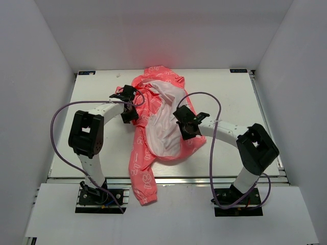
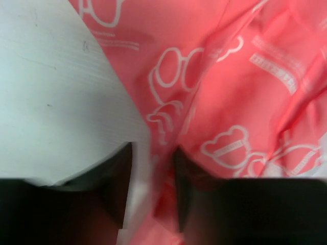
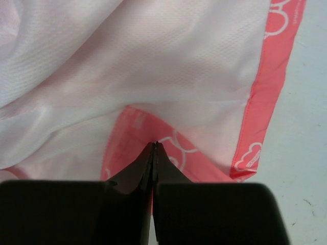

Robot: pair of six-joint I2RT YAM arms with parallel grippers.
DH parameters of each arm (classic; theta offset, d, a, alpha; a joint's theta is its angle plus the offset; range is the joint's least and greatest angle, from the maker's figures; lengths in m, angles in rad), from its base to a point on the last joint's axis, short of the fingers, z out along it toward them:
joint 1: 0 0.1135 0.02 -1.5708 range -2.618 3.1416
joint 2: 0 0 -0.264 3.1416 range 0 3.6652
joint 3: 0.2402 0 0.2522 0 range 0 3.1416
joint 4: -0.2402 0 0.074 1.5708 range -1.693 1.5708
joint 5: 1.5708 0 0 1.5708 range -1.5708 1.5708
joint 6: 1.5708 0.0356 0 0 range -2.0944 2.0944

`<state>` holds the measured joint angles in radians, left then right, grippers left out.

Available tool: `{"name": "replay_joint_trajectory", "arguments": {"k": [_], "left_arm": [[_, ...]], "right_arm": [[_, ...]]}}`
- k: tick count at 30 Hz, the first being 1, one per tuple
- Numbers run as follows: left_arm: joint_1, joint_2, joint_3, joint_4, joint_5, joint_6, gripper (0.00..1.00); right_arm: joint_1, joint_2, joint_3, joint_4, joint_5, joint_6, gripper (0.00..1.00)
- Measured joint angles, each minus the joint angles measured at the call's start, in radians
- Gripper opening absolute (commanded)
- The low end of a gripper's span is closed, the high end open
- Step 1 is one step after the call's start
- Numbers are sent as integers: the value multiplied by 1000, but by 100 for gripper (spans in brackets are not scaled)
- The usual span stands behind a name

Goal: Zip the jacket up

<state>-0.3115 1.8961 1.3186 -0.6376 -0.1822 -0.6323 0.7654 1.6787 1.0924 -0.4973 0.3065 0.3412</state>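
Closest to the lens in both wrist views: dark jaws, blurred, filling the lower edge. From there, by size.

Largest, the desk (image 1: pixel 102 87): white, boxed in by white walls (image 1: pixel 36 76).

Next, the jacket (image 1: pixel 145 153): coral-pink, sprawled unzipped across mid-desk between both arms. White lining (image 1: pixel 163 122) turned up and far end bunched. One sleeve (image 1: pixel 144 186) trailing past the near desk edge onto the lower board (image 1: pixel 179 214).

Then the left arm (image 1: pixel 89 132) and right arm (image 1: pixel 255 145): white and black, bent inward over the cloth from either side, each looped with a purple cable (image 1: pixel 55 127).

Left jaws: narrowly spread, set astride the jacket's left edge. Pink cloth and a strip of bare desk showing in the gap. Seen from above, resting at the upper left of the garment, beside the lining.

Right jaws: pressed tight together, tips meeting on a pink fold (image 3: pixel 138 132) just where the lining ends. A thin pink line caught between them, so pinching the jacket. Seen from above, placed at the garment's right side, over the open front.

Smallest, the print (image 2: pixel 173 71): white outlined bears scattered over the pink, plus short lines of lettering (image 2: pixel 276 66), too blurred to read. More of the same along the pink border strip (image 3: pixel 265 102) in the right wrist view, equally unreadable.
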Motion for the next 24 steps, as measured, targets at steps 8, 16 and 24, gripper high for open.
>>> {"name": "replay_joint_trajectory", "arguments": {"k": [8, 16, 24], "left_arm": [[0, 0, 0, 5, -43, -4, 0], [0, -5, -40, 22, -47, -6, 0], [0, -29, -74, 33, -76, -12, 0]], "right_arm": [[-42, -80, -3, 5, -14, 23, 53], [-27, -108, -23, 26, -105, 38, 63], [-5, -1, -31, 0, -76, 125, 13]]}}
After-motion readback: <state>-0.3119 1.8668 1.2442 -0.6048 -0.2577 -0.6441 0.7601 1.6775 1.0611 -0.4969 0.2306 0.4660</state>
